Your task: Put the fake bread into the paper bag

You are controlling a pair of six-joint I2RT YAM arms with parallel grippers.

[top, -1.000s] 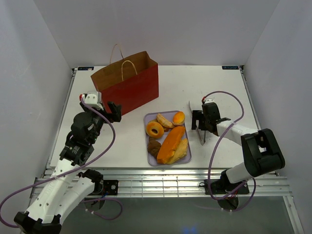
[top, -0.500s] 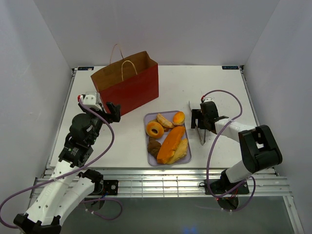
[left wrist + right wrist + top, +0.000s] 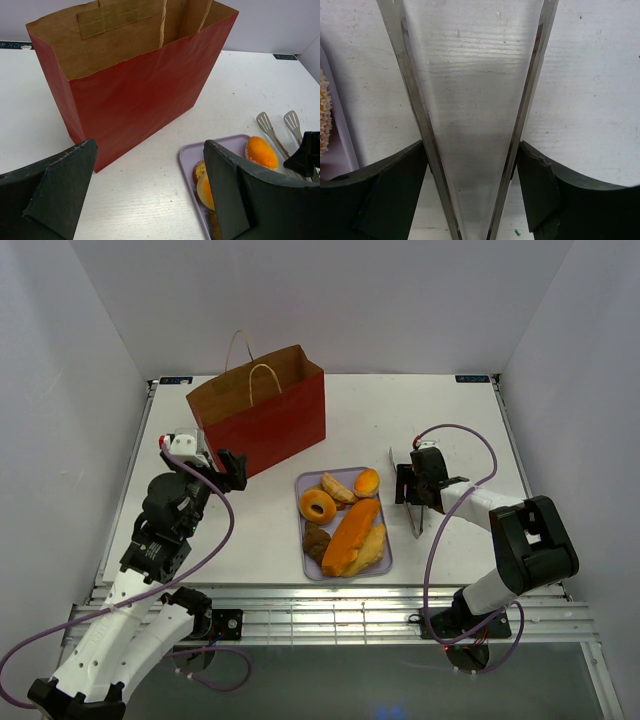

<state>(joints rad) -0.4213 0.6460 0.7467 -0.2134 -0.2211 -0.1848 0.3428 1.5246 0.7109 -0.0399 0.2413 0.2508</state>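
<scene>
While every visible piece of bread (image 3: 352, 532) lies on the lavender tray (image 3: 189, 159), the task is judged to be at its very start. Six or so pieces are counted in the top view: a ring doughnut (image 3: 318, 506), an orange bun (image 3: 367, 481), a long loaf, a dark brown piece (image 3: 316, 540) and a couple of tan ones. None is held by either arm.

The paper bag (image 3: 262, 412) is seen upright on the table (image 3: 420, 420), mouth open, just behind and to the left of the tray. Only the upper inside wall is shown in the left wrist view. The bottom is hidden, so it cannot be told whether anything has been dropped in.

The left gripper (image 3: 148, 145) is held near the front of the bag with its fingers spread wide and nothing between them.

The right gripper (image 3: 471, 146) is set low over the tongs (image 3: 411, 502), which lie flat on the table just right of the tray. Its fingers (image 3: 395, 185) are spread wide, with both tong arms bracketed between them and the pads right at the outer edges. The arms are seen splayed in a V, so no squeeze is judged to be applied yet.

What is left, as judged: the tongs have to be gripped and lifted, then each piece picked off the tray and released into the bag.
</scene>
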